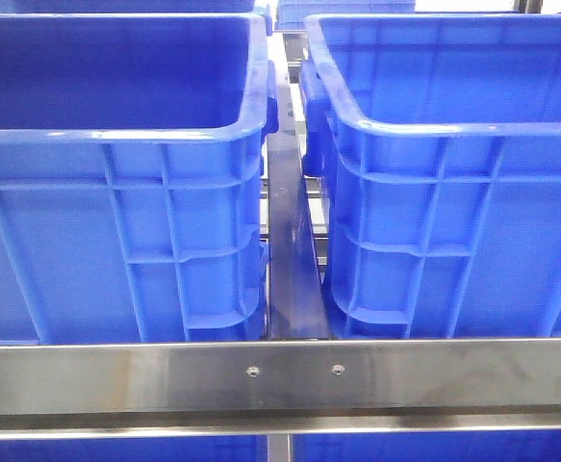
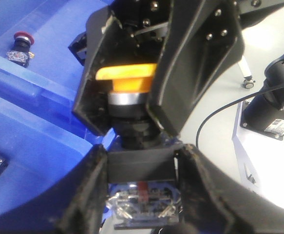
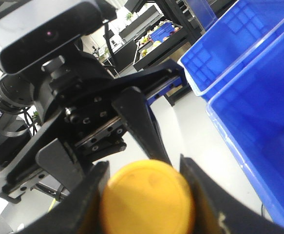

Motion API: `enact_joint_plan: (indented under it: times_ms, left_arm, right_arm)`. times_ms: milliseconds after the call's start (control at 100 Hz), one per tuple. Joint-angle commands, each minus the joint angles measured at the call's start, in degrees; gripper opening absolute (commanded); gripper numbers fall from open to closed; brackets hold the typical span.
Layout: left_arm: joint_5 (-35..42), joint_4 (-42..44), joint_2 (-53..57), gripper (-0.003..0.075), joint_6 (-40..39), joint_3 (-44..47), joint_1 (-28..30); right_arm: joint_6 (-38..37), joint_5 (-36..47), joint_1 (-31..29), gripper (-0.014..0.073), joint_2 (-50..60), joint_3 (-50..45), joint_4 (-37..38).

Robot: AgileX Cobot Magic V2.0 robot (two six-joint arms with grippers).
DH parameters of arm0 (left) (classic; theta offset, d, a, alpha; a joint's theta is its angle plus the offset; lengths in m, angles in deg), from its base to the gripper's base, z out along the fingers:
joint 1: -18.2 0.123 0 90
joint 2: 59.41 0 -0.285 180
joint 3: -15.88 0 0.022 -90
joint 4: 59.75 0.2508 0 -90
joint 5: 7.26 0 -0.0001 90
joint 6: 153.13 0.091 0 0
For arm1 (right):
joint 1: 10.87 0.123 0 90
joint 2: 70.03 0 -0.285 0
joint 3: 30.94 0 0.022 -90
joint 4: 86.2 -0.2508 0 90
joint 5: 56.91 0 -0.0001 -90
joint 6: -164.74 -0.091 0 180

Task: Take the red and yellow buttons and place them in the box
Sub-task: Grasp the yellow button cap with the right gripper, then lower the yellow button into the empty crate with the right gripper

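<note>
Handover of the yellow button (image 2: 127, 73), held in mid-air beside a blue crate (image 2: 44, 97): the left gripper (image 2: 142, 195) clamps its base and the right gripper (image 2: 132, 129) pinches its cap. The red button (image 2: 21, 38) lies in the crate. Next, judging by this, one gripper must let go.

Front cam sits low, right up against two blue crates (image 1: 116, 192) behind a steel rail (image 1: 280, 377). Both wrist cams look close along their fingers, sharing the yellow button (image 2: 127, 78).
</note>
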Motion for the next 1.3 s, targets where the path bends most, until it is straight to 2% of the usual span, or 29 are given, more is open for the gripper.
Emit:
enact_joint_plan:
  times_ms: [0, 70, 140, 210, 260, 310, 620, 900, 1070, 1290]
  left_arm:
    - [2.0, -3.3, 0.9, 0.015, -0.1, -1.5, -0.6]
    - [2.0, -3.3, 0.9, 0.0209, -0.1, -1.5, -0.6]
    - [2.0, -3.2, 0.9, 0.0326, -0.1, -1.5, -0.6]
    - [2.3, -2.9, 0.9, 0.0477, -0.1, -1.5, -0.6]
    - [2.6, -2.5, 0.9, 0.0547, -0.1, -1.5, -0.6]
    - [2.7, -1.9, 0.9, 0.0583, -0.1, -1.5, -0.6]
    - [4.6, 1.1, 3.0, 0.059, -4.5, -1.5, 1.5]
    - [14.2, 13.0, 11.1, 0.059, -16.3, 0.4, 9.2]
    - [23.2, 18.1, 17.9, 0.0589, -23.9, 6.4, 15.1]
    - [30.7, 19.0, 25.0, 0.0589, -24.5, 16.0, 18.4]
  right_arm:
    - [0.3, -3.3, 0.1, 0.0119, 1.7, 2.0, -5.1]
    - [0.3, -3.2, 0.1, 0.0119, 1.7, 2.0, -5.1]
    - [0.3, -2.9, 0.0, 0.0119, 1.7, 2.0, -5.1]
    - [0.3, -2.6, 0.0, 0.0119, 1.7, 2.0, -5.1]
    - [0.3, -2.3, 0.0, 0.0119, 1.7, 2.0, -5.1]
    - [0.3, -2.0, -0.1, 0.0119, 1.7, 2.0, -5.1]
    - [0.3, -3.0, -6.2, 0.0119, 1.8, 1.9, -5.1]
    - [0.3, -5.4, -12.8, 0.0119, 1.8, 1.9, -5.1]
    - [0.3, -5.8, -16.3, 0.0119, 1.8, 1.9, -5.0]
    - [0.1, -6.1, -20.6, 0.0119, 1.8, 1.9, -3.2]
